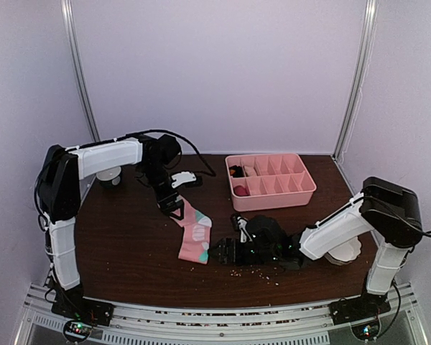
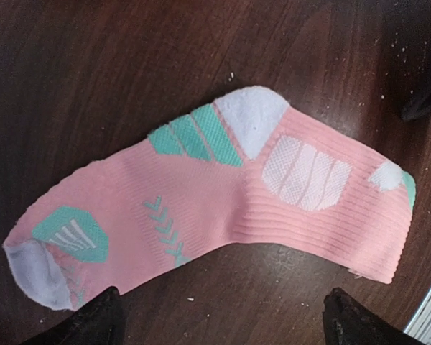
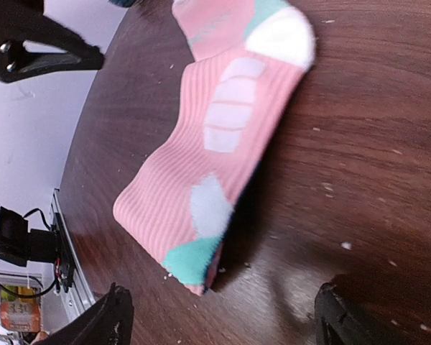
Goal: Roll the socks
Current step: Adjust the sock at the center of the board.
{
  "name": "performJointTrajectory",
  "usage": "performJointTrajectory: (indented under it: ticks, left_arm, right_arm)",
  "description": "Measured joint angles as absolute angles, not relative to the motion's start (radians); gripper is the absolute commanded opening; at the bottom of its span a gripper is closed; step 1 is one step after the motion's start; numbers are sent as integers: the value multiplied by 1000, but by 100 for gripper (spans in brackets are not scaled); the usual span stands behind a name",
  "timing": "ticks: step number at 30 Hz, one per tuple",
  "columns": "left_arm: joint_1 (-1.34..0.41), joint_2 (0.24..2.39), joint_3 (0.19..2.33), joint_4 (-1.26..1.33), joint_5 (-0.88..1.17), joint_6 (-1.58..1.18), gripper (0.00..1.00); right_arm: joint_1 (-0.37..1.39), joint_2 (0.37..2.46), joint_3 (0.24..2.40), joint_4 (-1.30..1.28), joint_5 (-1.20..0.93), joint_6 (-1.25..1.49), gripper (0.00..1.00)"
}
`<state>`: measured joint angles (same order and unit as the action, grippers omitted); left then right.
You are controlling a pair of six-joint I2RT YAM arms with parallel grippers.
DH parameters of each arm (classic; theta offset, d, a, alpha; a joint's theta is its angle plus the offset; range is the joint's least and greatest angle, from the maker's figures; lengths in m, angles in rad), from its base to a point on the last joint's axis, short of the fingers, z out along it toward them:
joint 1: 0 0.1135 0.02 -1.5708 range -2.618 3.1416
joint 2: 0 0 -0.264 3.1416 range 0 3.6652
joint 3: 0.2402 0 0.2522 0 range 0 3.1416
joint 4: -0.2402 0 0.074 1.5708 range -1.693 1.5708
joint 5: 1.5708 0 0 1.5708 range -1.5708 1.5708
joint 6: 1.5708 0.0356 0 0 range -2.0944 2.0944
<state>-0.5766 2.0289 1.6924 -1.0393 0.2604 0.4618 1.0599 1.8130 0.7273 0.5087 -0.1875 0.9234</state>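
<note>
Soft even light, faint tabletop glare

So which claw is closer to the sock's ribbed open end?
The right gripper, low beside the cuff of the sock; the left gripper hangs over the toe end.

The top external camera is mounted above and behind the arm bases and looks down and forward from a distance, covering the whole table [image 1: 129, 244]. The left wrist camera faces almost straight down at close range and frames the full length of the pink sock [image 2: 223, 194]. The right wrist camera sits low over the tabletop and looks along it at the sock's near end; all three views share this sock.
</note>
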Motion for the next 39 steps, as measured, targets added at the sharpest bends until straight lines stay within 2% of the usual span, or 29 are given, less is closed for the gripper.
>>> performJointTrajectory:
  ticks: [13, 21, 29, 39]
  left_arm:
    - [-604, 2206, 1720, -993, 276, 472, 98]
    - [-622, 2260, 1796, -1000, 252, 469, 98]
    - [-624, 2277, 1825, -1021, 253, 434, 98]
    - [-620, 2279, 1827, -1019, 272, 398, 98]
  right_arm:
    - [1126, 1972, 947, 427, -217, 756, 61]
    - [1139, 1973, 967, 380, -217, 674, 54]
    - [1161, 1967, 994, 357, -244, 649, 52]
    - [1129, 2001, 1011, 501, -249, 768, 42]
